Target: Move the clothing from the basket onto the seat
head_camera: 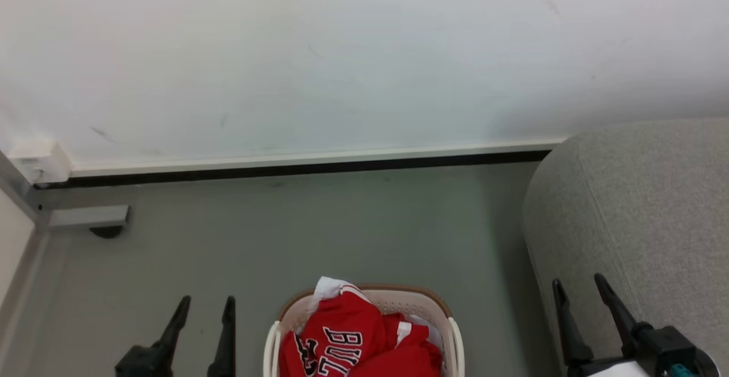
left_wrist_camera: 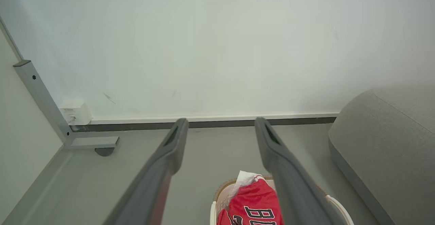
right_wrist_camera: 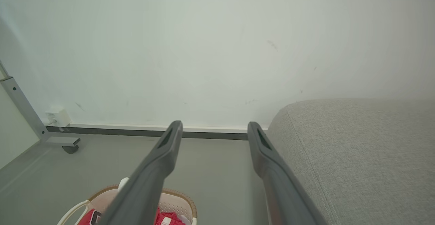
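The clothing (head_camera: 353, 337), red with white trim and black-edged white lettering, lies bunched in the cream basket (head_camera: 455, 331) with a brown rim on the floor at the bottom centre. In the wrist views the clothing (left_wrist_camera: 255, 201) and basket (right_wrist_camera: 176, 201) show low in frame. The grey seat (head_camera: 643, 212) fills the right side. My left gripper (head_camera: 206, 303) stands open left of the basket, holding nothing. My right gripper (head_camera: 578, 286) stands open in front of the seat's rounded edge, to the right of the basket, also holding nothing. Both sets of fingers are spread in the wrist views.
A white wall with a dark baseboard (head_camera: 307, 166) runs across the back. A grey metal frame with a caster (head_camera: 105, 230) and a small white box (head_camera: 40, 160) sit at the far left. Grey floor (head_camera: 319, 229) lies between basket and wall.
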{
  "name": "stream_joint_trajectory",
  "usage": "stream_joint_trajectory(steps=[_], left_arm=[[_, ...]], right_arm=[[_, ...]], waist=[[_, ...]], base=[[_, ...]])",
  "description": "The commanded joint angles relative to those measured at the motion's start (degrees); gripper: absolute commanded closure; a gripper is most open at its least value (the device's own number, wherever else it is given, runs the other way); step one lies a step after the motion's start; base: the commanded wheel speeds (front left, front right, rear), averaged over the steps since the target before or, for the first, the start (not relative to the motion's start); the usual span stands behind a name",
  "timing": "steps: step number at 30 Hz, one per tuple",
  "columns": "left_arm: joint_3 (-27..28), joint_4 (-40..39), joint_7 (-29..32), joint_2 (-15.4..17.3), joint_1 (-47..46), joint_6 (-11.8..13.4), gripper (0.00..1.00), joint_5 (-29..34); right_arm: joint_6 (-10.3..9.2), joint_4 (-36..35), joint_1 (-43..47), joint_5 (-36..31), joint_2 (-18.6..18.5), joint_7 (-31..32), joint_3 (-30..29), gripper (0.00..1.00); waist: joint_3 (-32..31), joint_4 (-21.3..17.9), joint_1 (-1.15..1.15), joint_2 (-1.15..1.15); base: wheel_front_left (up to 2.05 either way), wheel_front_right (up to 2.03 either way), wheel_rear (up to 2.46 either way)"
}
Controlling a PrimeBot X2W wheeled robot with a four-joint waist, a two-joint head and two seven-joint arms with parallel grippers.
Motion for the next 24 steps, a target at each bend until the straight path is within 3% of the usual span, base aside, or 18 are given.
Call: stream_joint_trajectory(steps=[1,9,14,20,24], left_arm=[[-0.32,0.38,-0.04,0.13,-1.07,-0.36,0.00,0.10],[-7.26,8.31,-0.04,1.08,-9.35,-2.07,0.00,0.38],[-12.22,17.99,0.04,2.44,-17.28,-2.32,0.00,1.39],[-16.27,30.97,3.87,2.65,-27.11,-2.33,0.00,2.59],[-17.08,38.56,8.64,2.61,-32.30,-1.03,0.00,3.61]], right_arm=[[-0.12,-0.65,-1.28,0.57,-0.33,-0.20,-0.18,0.00],[-0.12,-3.34,-5.16,0.97,-0.30,-0.12,-0.33,0.00],[-0.12,-5.84,-8.86,1.48,-0.27,-0.12,0.92,0.00],[-0.12,-8.92,-13.00,3.10,-0.26,-0.11,1.97,0.00],[-0.12,-10.62,-14.60,4.46,-0.26,-0.11,2.41,0.00]], waist=[[1.56,-1.04,0.00,0.00],[10.55,-4.23,0.00,0.00],[18.07,-6.20,0.00,0.00],[26.02,-8.05,0.00,0.00],[29.55,-8.89,0.00,0.00]], base=[[0.00,0.00,0.00],[0.00,0.00,0.00],[0.00,0.00,0.00],[0.00,0.00,0.00],[0.00,0.00,0.00]])
